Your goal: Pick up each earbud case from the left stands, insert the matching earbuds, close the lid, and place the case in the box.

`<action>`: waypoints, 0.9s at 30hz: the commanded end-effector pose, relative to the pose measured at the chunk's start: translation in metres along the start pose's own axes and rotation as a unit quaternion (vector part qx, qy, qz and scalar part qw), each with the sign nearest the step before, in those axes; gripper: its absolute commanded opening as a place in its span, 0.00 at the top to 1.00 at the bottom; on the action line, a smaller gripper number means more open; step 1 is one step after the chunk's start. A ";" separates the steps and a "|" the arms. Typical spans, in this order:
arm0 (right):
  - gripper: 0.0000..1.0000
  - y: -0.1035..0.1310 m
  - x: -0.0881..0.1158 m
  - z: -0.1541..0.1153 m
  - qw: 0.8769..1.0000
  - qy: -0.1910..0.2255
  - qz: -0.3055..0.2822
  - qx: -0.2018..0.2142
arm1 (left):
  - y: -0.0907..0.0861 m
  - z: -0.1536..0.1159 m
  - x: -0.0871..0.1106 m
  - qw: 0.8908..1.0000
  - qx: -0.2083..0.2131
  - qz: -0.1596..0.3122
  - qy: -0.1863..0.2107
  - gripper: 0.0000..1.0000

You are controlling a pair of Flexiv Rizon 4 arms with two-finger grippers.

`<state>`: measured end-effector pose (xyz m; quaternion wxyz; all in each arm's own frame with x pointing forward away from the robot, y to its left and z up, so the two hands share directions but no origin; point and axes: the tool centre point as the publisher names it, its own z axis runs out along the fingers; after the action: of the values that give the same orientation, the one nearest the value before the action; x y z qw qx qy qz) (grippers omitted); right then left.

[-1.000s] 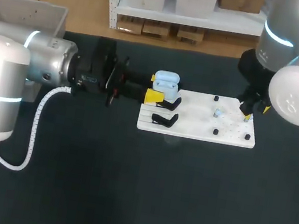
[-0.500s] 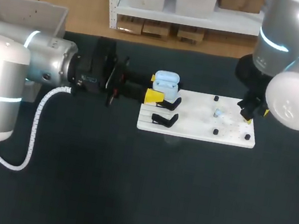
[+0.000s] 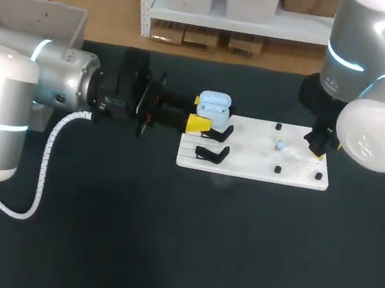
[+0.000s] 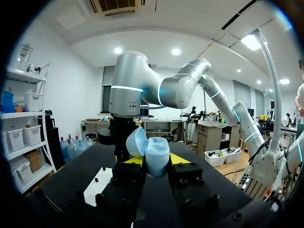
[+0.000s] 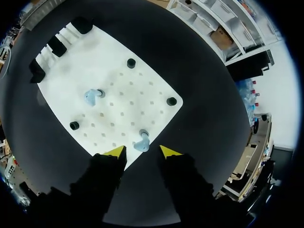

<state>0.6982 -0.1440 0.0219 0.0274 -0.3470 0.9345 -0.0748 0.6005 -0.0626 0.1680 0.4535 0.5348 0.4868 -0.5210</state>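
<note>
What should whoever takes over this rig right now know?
Left gripper: shut on the blue case, lid open, at the white board's stand end.
Right gripper: open, just above an earbud near the board's far edge, not gripped.
Second earbud: on the board, mid-way.
Done: case picked, lid open.
Left: insert both earbuds, close lid, put the case in the grey box.

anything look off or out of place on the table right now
Nothing stands out. The case, lid open, is held in the left gripper. One earbud sits on the board and the second earbud is near its edge, just ahead of the open right gripper. Nothing is spilled or visibly damaged.
</note>
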 end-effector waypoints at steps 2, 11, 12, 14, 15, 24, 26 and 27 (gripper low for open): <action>0.60 0.001 0.000 0.003 1.000 -0.001 -0.001 0.004 | 0.000 0.000 0.000 1.000 0.000 0.001 0.000 1.00; 0.63 -0.002 -0.002 0.007 1.000 0.001 -0.002 0.003 | 0.000 0.000 0.000 1.000 0.000 0.001 0.000 1.00; 0.63 -0.002 -0.002 0.007 1.000 0.001 -0.002 0.003 | 0.000 0.000 0.000 1.000 0.000 0.001 0.000 1.00; 0.64 -0.001 -0.003 0.008 1.000 0.000 -0.002 0.003 | 0.000 0.000 0.000 1.000 0.000 0.001 0.000 1.00; 0.64 -0.001 -0.003 0.008 1.000 0.000 -0.002 0.003 | 0.000 0.000 0.000 1.000 0.000 0.001 0.000 1.00; 0.74 -0.001 -0.007 0.009 1.000 0.001 -0.005 0.006 | 0.000 0.000 0.000 1.000 0.000 0.001 0.000 1.00; 0.75 -0.001 -0.007 0.010 1.000 0.001 -0.005 0.007 | 0.000 0.000 0.000 1.000 0.000 0.001 0.000 1.00; 0.75 -0.001 -0.007 0.010 1.000 0.002 -0.005 0.007 | 0.000 0.000 0.000 1.000 0.000 0.001 0.000 1.00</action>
<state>0.7048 -0.1418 0.0131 0.0278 -0.3520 0.9321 -0.0811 0.6005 -0.0626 0.1680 0.4534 0.5348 0.4868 -0.5210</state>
